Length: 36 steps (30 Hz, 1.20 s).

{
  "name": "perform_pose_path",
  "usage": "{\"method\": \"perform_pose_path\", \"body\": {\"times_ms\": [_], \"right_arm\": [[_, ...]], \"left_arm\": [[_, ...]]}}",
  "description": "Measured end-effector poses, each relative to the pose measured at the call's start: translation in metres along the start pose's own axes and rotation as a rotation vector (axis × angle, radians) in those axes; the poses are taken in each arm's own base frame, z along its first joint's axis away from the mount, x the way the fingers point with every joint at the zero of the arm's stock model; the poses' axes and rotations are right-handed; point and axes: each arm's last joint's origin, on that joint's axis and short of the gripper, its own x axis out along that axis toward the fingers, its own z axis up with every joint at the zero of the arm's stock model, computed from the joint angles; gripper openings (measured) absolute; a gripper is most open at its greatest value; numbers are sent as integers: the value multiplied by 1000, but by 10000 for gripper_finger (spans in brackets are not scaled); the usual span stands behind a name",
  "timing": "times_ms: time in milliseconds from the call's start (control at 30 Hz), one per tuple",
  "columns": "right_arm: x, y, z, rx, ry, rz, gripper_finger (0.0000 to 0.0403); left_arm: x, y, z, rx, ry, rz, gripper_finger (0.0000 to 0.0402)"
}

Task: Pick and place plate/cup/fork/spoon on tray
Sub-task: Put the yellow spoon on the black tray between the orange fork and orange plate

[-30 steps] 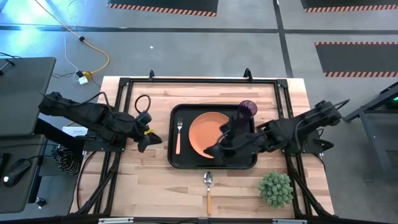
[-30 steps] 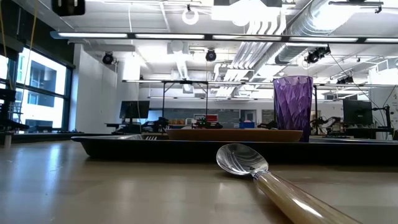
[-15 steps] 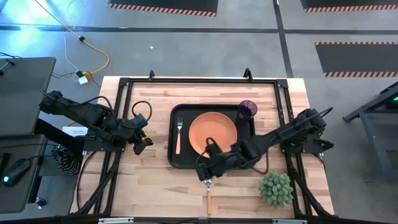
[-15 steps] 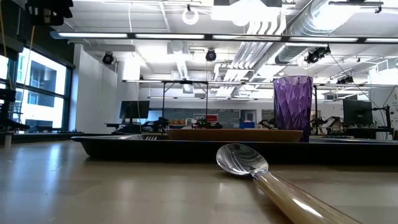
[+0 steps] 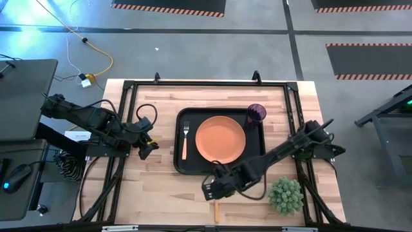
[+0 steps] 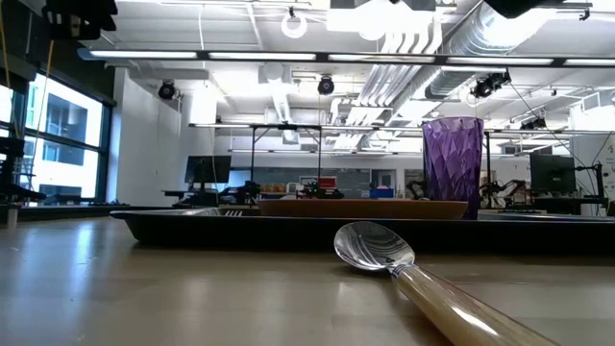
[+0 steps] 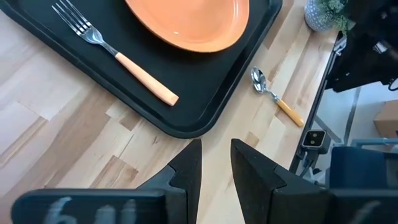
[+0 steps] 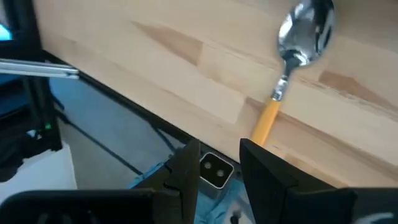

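Note:
The black tray (image 5: 181, 164) lies mid-table. On it are the orange plate (image 5: 220, 139), the fork (image 5: 185, 140) along its left side and the purple cup (image 5: 256, 113) in its far right corner. The spoon lies on the bare wood between the tray and the table's near edge, its bowl (image 8: 303, 31) toward the tray. In the high view only the end of its handle (image 5: 216, 210) shows. My right gripper (image 5: 207, 190) hovers over the spoon, open and empty (image 8: 219, 149). My left gripper (image 5: 149, 147) waits left of the tray, slightly open (image 7: 216, 149).
A small potted plant (image 5: 285, 195) stands near the table's front right corner, close beside my right arm. The table's near edge (image 8: 186, 127) runs just past the spoon's handle. Black frame rails (image 5: 129, 116) border the table's sides.
My right gripper has swung from above the plate on the tray toward the table's near edge and now hovers over the spoon, hiding most of it in the high view. My left gripper has drawn back a little toward the table's left edge. The tableware has not moved.

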Motion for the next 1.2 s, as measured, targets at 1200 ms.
{"method": "perform_pose_path", "body": {"times_ms": [1200], "right_arm": [[100, -31, -3, 83, -7, -201, 106]], "left_arm": [[0, 0, 1, 5, -21, 13, 76]]}}
